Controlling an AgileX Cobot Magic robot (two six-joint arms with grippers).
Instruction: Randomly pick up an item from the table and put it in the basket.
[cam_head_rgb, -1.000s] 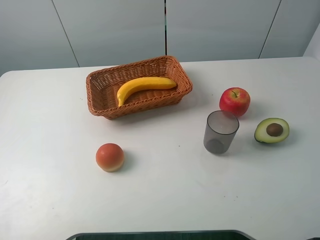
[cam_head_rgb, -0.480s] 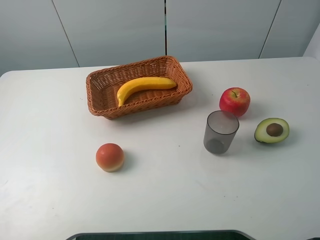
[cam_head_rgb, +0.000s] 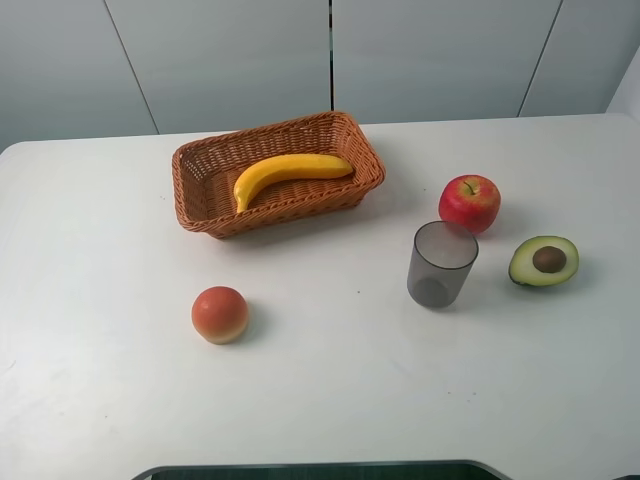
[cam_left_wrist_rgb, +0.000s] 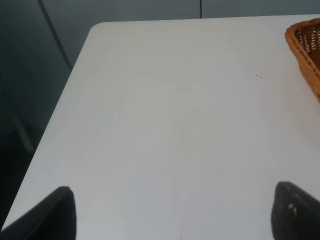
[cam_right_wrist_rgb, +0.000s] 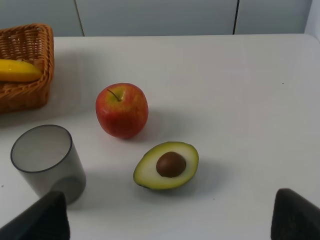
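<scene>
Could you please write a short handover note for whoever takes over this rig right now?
Left gripper and right gripper: both open, empty, drawn back over the white table.
The long yellow banana lies inside the orange-brown woven wicker basket, so the placing looks done.
The red apple, halved avocado, grey translucent cup and round orange-pink fruit stand on the table.
Left: probably nothing.

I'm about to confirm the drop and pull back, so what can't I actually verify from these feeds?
- Exterior high: neither arm is in frame.
- Left wrist: the left end effector shows only two dark fingertips at the picture's edge; the basket is cut to one corner, so the banana is out of sight there.
- Right wrist: the right end effector is equally cropped; the banana shows one end only.
- Exterior high: basket floor under the banana is hidden.
</scene>
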